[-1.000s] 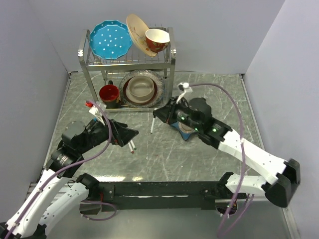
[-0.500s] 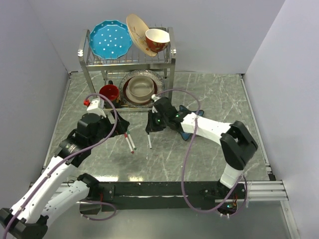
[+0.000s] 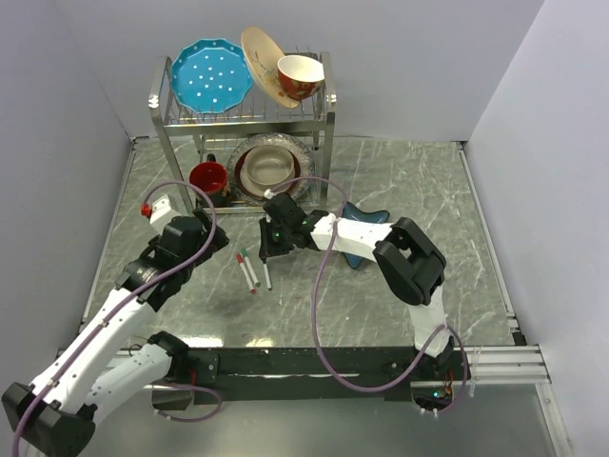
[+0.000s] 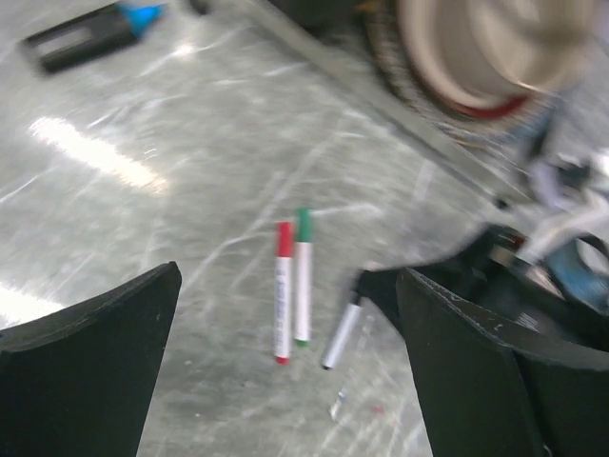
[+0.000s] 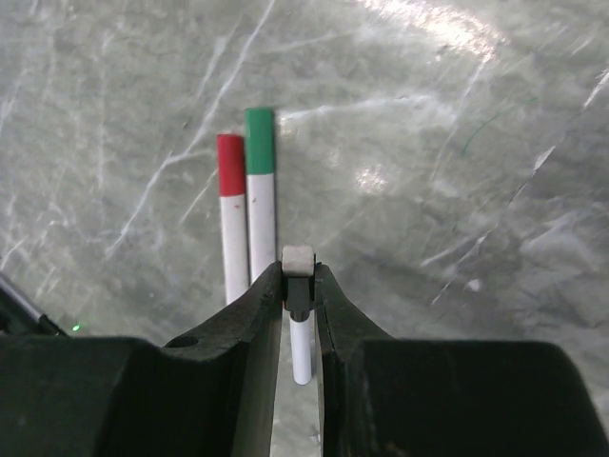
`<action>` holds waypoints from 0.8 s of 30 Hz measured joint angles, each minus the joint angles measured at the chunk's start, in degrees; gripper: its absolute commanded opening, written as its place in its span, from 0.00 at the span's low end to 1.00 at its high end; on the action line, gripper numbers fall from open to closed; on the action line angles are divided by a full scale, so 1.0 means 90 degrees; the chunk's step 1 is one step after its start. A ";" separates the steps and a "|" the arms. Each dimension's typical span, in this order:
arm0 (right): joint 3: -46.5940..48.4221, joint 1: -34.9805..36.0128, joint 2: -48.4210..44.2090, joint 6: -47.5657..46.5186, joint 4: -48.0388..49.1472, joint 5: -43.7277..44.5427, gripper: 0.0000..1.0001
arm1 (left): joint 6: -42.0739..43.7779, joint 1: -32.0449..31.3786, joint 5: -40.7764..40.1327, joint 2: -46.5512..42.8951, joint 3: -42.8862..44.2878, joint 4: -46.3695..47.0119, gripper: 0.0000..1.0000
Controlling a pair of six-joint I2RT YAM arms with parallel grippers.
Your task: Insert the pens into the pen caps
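Two white-barrelled pens lie side by side on the marble table, one with a red cap (image 5: 230,164) and one with a green cap (image 5: 259,141). In the left wrist view they are the red pen (image 4: 283,305) and the green pen (image 4: 303,286). My right gripper (image 5: 300,286) is shut on the dark end of a third white pen (image 5: 302,347), just right of the pair; from above this pen (image 3: 267,274) slants down to the table. My left gripper (image 4: 285,381) hangs open above the pair, holding nothing. A dark marker with a blue end (image 4: 90,36) lies apart.
A metal dish rack (image 3: 162,124) stands at the back with a blue plate (image 3: 209,76), bowls and a red mug (image 3: 207,178). A blue star-shaped dish (image 3: 366,233) sits under the right arm. Small specks (image 4: 338,409) lie near the pens.
My right gripper has carried its pen leftward, close beside the red and green pens. My left gripper has pulled back to the left, away from that pair.
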 measured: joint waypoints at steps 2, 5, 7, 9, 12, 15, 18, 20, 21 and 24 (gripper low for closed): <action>0.0090 -0.0005 0.0092 0.0000 -0.0070 0.0102 0.27 | -0.0325 0.0153 -0.0199 0.0102 -0.0107 -0.0170 0.99; 0.0182 -0.0012 0.0151 0.0002 -0.0143 0.0204 0.34 | -0.0731 0.0476 -0.0335 0.0216 -0.0221 -0.0350 0.99; 0.0231 -0.0019 0.0175 -0.0017 -0.0172 0.0248 0.37 | -0.0954 0.0806 -0.0364 0.0279 -0.0255 -0.0464 0.99; 0.0240 -0.0027 0.0177 -0.0034 -0.0199 0.0270 0.42 | -0.1149 0.1265 -0.0335 0.0338 -0.0267 -0.0495 0.99; 0.0238 -0.0041 0.0175 -0.0087 -0.0223 0.0299 0.46 | -0.1365 0.2011 -0.0211 0.0442 -0.0267 -0.0495 0.99; 0.0053 -0.0053 -0.0005 -0.0172 -0.0172 0.0338 0.47 | -0.1423 0.2611 -0.0015 0.0610 -0.0267 -0.0481 0.99; -0.0617 -0.0053 -0.0602 -0.0228 -0.0024 0.0338 0.48 | -0.1246 0.3208 0.0206 0.0954 -0.0236 -0.0364 0.99; -0.1168 -0.0053 -0.1124 -0.0243 0.0134 0.0316 0.48 | -0.1056 0.3575 0.0338 0.1253 -0.0160 -0.0306 0.98; -0.1411 -0.0053 -0.1411 -0.0248 0.0148 0.0306 0.48 | -0.0884 0.3810 0.0476 0.1443 -0.0087 -0.0250 0.97; -0.2089 -0.0053 -0.2302 -0.0272 0.0367 0.0211 0.49 | -0.0049 0.4342 0.1027 0.1870 0.0102 0.0211 0.99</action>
